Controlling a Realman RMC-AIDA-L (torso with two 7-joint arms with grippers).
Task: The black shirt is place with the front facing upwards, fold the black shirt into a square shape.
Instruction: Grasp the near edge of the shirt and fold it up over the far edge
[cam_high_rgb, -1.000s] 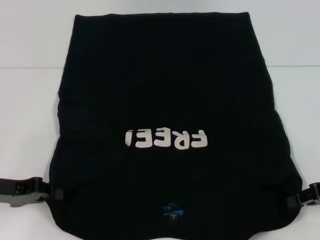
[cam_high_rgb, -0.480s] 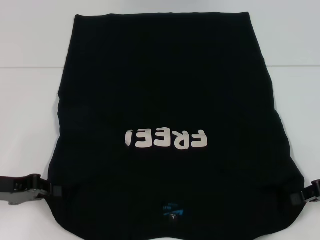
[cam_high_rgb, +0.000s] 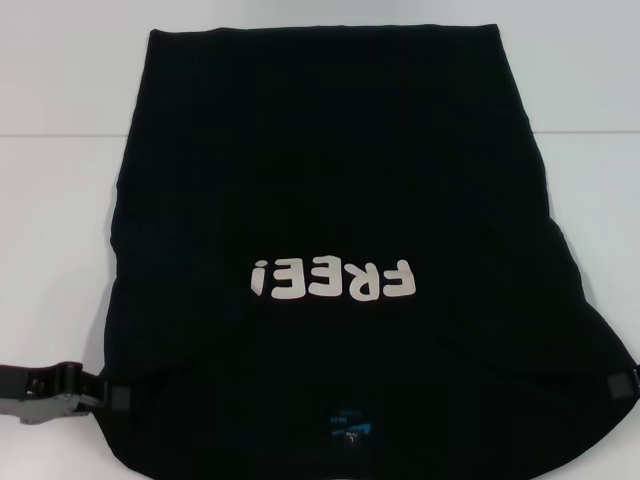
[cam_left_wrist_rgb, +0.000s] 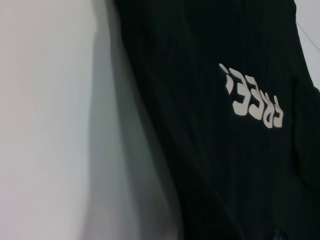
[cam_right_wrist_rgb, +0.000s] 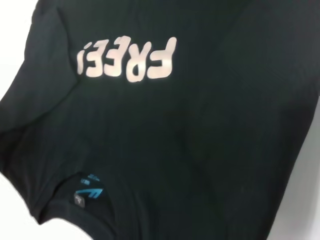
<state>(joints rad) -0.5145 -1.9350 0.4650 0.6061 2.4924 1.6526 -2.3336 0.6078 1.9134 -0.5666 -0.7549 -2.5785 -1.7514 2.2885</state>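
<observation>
The black shirt (cam_high_rgb: 330, 170) lies front up on the white table (cam_high_rgb: 60, 200), collar nearest me, its sleeves not showing at the sides. Cream letters (cam_high_rgb: 333, 280) cross the chest and a small blue neck label (cam_high_rgb: 350, 425) sits at the near edge. My left gripper (cam_high_rgb: 112, 398) is at the shirt's near left corner, with a finger pad on top of the cloth, shut on it. My right gripper (cam_high_rgb: 620, 386) holds the near right corner, mostly past the picture's edge. The wrist views show the shirt (cam_left_wrist_rgb: 215, 150) (cam_right_wrist_rgb: 200, 150), its lettering (cam_right_wrist_rgb: 127, 60) and some of the white table.
Bare white table (cam_left_wrist_rgb: 45, 120) surrounds the shirt on the left, right and far sides. A faint seam line (cam_high_rgb: 50, 135) crosses the tabletop behind the shirt's middle.
The right gripper has shifted outward and risen, almost leaving the picture. The shirt's near part has spread wider and risen, and the lettering sits where it was.
</observation>
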